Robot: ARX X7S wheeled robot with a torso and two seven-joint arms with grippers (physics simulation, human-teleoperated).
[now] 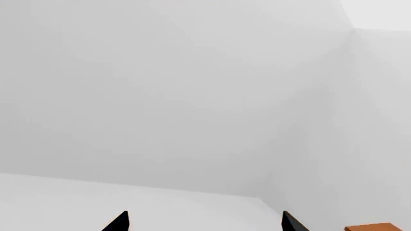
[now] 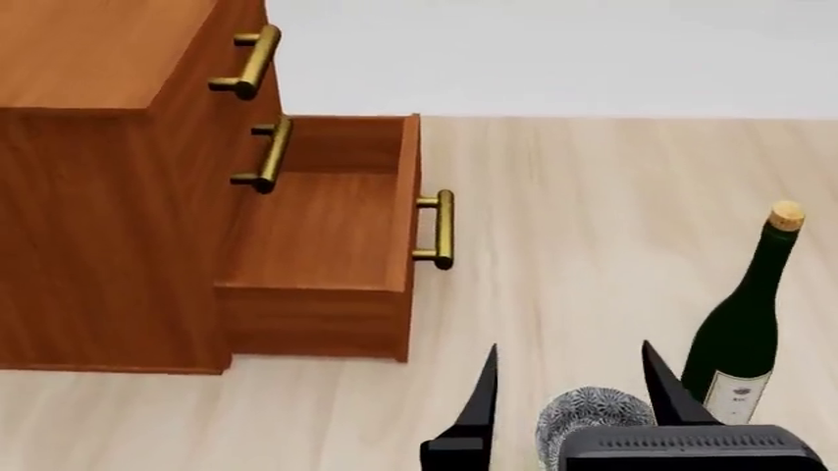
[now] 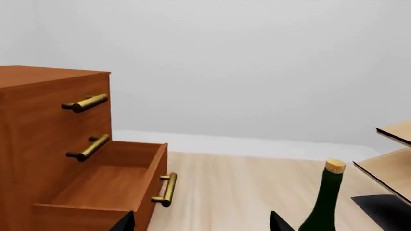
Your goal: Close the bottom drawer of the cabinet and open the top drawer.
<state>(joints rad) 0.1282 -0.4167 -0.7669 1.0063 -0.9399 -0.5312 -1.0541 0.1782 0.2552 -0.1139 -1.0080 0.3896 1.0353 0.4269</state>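
Observation:
The reddish-brown cabinet (image 2: 92,196) stands at the left of the head view. Its bottom drawer (image 2: 328,245) is pulled far out, with the brass handle (image 2: 439,229) facing right. The top drawer is shut; its brass handle (image 2: 249,64) shows, with the middle drawer's handle (image 2: 269,152) below it. My right gripper (image 2: 572,378) is open and empty, low in the head view, right of and nearer than the open drawer. The right wrist view shows the cabinet (image 3: 32,125), the open bottom drawer (image 3: 109,187) and my right gripper (image 3: 202,224). My left gripper (image 1: 205,224) is open and faces a white wall.
A dark green wine bottle (image 2: 747,334) with a cork stands on the pale wood table right of my right gripper, also in the right wrist view (image 3: 324,202). A grey speckled round object (image 2: 590,412) sits just below the gripper. A pale slanted rack (image 3: 391,163) is at the far right.

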